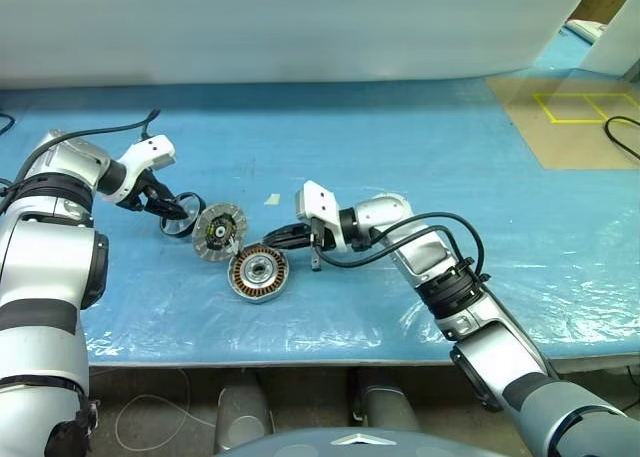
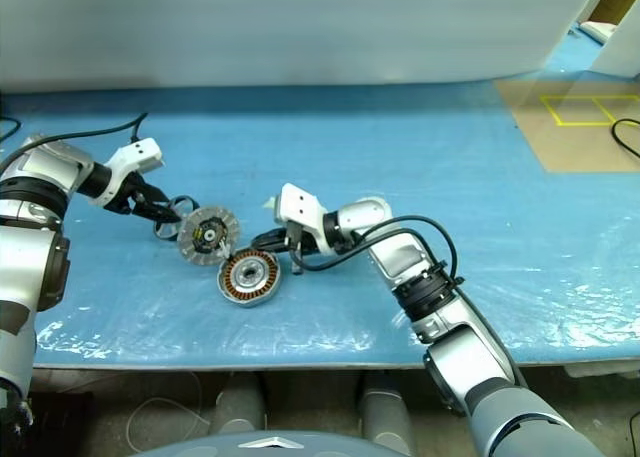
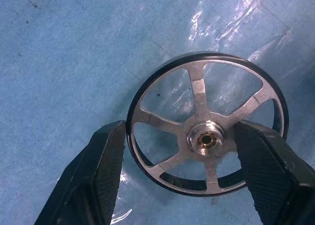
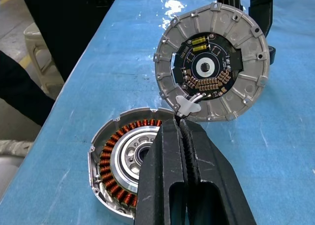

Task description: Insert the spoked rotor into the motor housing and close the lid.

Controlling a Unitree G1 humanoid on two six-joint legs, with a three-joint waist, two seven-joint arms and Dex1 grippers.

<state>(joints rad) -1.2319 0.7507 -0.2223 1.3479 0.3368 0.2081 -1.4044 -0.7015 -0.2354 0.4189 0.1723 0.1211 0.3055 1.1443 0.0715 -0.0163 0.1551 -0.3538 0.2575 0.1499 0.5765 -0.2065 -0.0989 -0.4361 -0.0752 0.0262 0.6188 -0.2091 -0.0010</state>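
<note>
The spoked rotor point(image 3: 205, 129), apparently rim-clamped by the left gripper point(image 1: 178, 215) at frame left, should descend level onto the motor housing point(image 1: 258, 273), lower centre, avoiding the lid point(image 1: 219, 232); right gripper point(image 1: 283, 239) pressed together.

1. A bench point(image 1: 400, 137) covered in glossy blue sheeting is catching glare.
2. A pale wall point(image 1: 300, 27) is running along 12 o'clock.
3. Yellow tape point(image 1: 585, 107) is marking brown flooring at 2 o'clock.

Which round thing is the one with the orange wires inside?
On the blue table cover, three round parts sit together. The motor housing, a shallow silver shell, lies flat nearest the front edge. Only it has a copper-coloured coil ring around its hub.
</note>
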